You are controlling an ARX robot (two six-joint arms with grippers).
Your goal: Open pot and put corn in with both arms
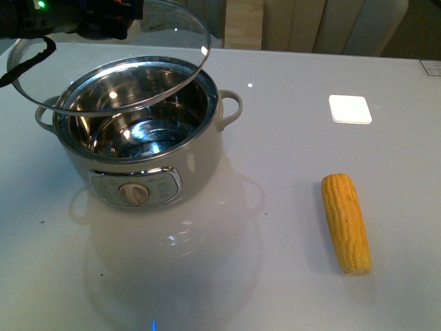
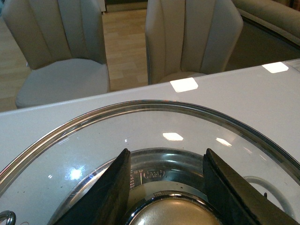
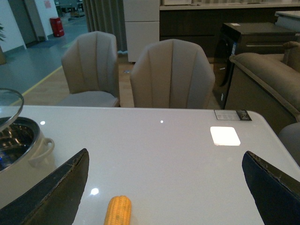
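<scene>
The cream-white pot [image 1: 200,165] stands on the left of the table, its shiny steel inside uncovered. A glass pot lid [image 1: 110,69] hangs tilted just above its rim, its low edge at the near side. My left gripper [image 1: 109,24] is shut on the lid's knob [image 2: 171,213], with a black finger [image 2: 115,187] on either side of it. The yellow-orange corn [image 1: 346,222] lies flat on the table to the right of the pot, touching nothing. In the right wrist view, my right gripper [image 3: 165,187] is wide open above the table, with one end of the corn [image 3: 118,211] low between its fingers.
A bright white square [image 1: 350,109] shows on the tabletop behind the corn. A small card [image 3: 233,115] lies at the table's far right corner. Beige chairs [image 3: 171,75] stand along the far edge, and a sofa [image 3: 262,79] is beyond them to the right.
</scene>
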